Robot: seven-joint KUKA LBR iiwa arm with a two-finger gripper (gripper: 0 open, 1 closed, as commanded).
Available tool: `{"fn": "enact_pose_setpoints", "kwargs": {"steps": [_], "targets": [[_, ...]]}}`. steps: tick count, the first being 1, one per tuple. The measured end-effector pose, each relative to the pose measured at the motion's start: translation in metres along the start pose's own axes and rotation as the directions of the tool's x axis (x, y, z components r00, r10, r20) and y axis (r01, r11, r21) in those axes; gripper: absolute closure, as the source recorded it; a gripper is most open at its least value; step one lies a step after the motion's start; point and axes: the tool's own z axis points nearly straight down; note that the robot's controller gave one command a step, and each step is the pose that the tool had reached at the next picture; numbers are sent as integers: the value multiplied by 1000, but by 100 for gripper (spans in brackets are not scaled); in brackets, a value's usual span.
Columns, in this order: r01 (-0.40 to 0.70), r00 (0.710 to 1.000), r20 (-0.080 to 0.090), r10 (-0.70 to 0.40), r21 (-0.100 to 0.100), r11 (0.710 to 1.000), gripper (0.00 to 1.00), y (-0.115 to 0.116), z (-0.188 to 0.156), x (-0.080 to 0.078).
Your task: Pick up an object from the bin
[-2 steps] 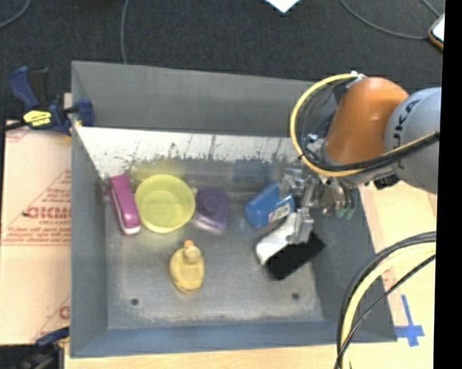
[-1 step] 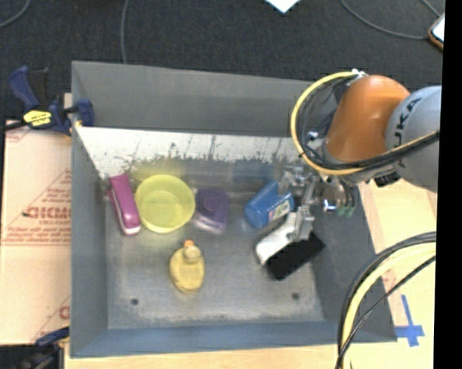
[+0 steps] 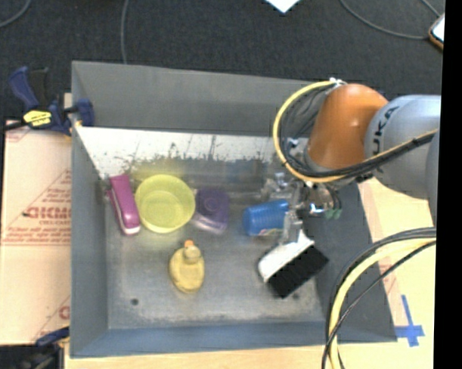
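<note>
Block in black and white sits lower right in the bin; just above it the gripper hangs by the right end of a blue tub, centre-right. Open or closed, can't tell.

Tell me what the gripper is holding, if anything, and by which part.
Cannot tell: the gripper is down between the blue object and the black-and-white block, with no clear hold on either.

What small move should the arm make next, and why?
Probably shift the gripper slightly toward the blue plastic cylinder and lower it: it hangs at that cylinder's right end, close to the black block with a white face, so descending straight might catch both.
</note>
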Motion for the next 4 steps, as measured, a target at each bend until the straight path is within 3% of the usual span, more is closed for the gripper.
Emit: {"fn": "enact_pose_setpoints", "kwargs": {"steps": [1, 2, 3, 4], "targets": [[-6, 1000, 11, 6, 4, 1000, 0, 3, -33, -11], [-62, 998, 14, 62, 4, 998, 0, 10, -6, -13], [258, 966, 17, -258, 13, 966, 0, 10, 23, -10], [122, 992, 23, -122, 10, 992, 100, 23, 24, -17]]}}
